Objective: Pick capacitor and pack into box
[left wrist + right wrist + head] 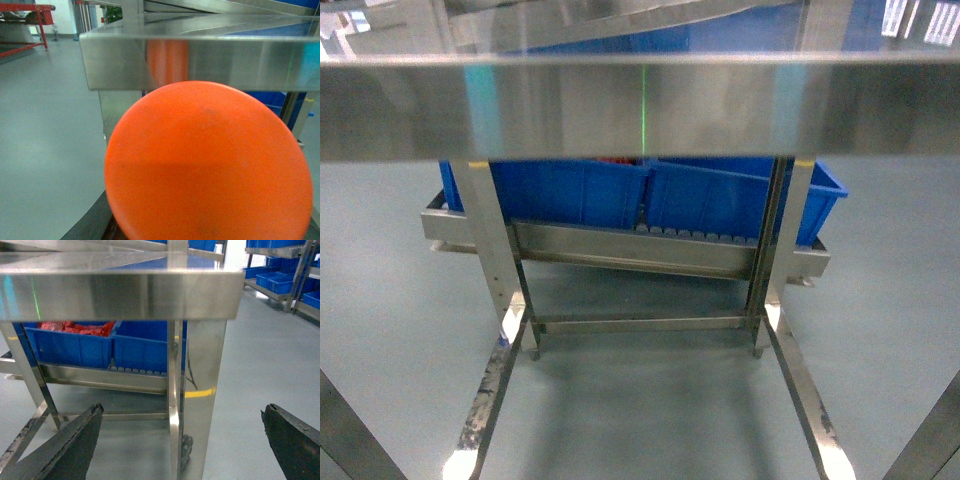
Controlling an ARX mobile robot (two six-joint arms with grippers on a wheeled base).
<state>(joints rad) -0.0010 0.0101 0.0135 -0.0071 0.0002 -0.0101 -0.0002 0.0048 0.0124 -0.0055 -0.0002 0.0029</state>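
A big round orange thing, which I take for the capacitor (pixel 207 165), fills most of the left wrist view right in front of the camera. It sits where my left gripper's jaws are and hides them; only a dark sliver of one finger (pixel 119 231) shows at the bottom edge, so the gripper looks shut on it. The capacitor's reflection shows in the steel table edge (pixel 200 60) just ahead. My right gripper (pixel 181 412) is open and holds nothing, its dark fingertips wide apart either side of a steel table leg (pixel 195 390). The box is out of view. Neither gripper shows in the head view.
The steel table edge (pixel 640 105) runs across the top of the head view. Two blue crates (pixel 570 190) (pixel 740 200) sit on a low steel rack (pixel 620 250) under it; one holds red items (pixel 75 327). Shelves of blue crates (pixel 280 280) stand far right. The floor is grey.
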